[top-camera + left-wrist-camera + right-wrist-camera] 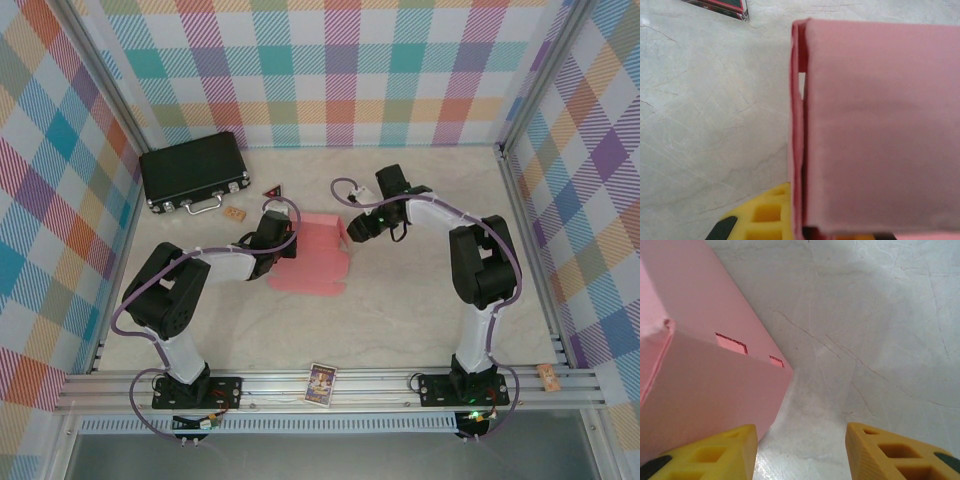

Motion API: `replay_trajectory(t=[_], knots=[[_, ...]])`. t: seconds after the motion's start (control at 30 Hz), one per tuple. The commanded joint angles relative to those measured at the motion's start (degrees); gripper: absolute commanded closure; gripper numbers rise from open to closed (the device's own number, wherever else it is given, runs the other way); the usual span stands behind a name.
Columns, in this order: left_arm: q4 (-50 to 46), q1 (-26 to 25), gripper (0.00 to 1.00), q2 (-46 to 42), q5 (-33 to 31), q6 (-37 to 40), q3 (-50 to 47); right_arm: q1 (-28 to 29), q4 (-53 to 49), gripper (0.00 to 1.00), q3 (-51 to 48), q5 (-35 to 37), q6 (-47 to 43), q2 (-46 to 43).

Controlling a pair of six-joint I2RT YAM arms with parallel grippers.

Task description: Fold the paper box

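Observation:
The salmon-pink paper box (pixel 315 255) lies mid-table, partly folded, with one wall raised at its far end. My left gripper (pixel 275 245) is at its left edge. In the left wrist view the pink cardboard (pixel 880 125) rises close in front of the camera, and its doubled edge runs down beside one yellow finger (pixel 765 215); the other finger is hidden behind it, and the gripper (pixel 800 222) is shut on that edge. My right gripper (pixel 352 228) hovers at the box's far right corner. It is open (pixel 802 445) over bare table, with the box wall (pixel 715 390) just left of its left finger.
A black hard case (pixel 193 170) sits at the back left. A small dark triangular piece (pixel 272 190) and a tan block (pixel 235 213) lie between the case and the box. A playing card (pixel 321 383) rests on the front rail, and a small cork-like item (pixel 548 375) sits at the right rail.

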Motion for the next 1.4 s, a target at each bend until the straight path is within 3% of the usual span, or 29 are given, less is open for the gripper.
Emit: replay_trajectory(t=[0.0,0.23,0.47,0.8,1.37], knots=[[-0.24,-0.91,0.98,1.35,-1.0,-1.28,0.35,0.48,-3.33,0.5,3.11,1.66,-1.03,0.84],[-0.55,-0.91,0.98,1.21,-0.25,-1.75,0.73,0.5,-9.44,0.47,4.48,2.26,-0.32,1.75],[-0.86,-0.91,0.98,1.28,0.74,-2.53,1.22,0.05,-9.69,0.44,2.79,7.88,3.35,1.94],[-1.08,-0.91,0.98,1.36,0.75,-2.7,1.07,-2.64,-5.28,0.45,-0.29,5.83,8.98,-0.53],[-1.39,-0.91,0.98,2.11,1.28,-2.79,1.74,-3.78,-3.59,0.49,0.47,-13.38,7.77,-1.68]])
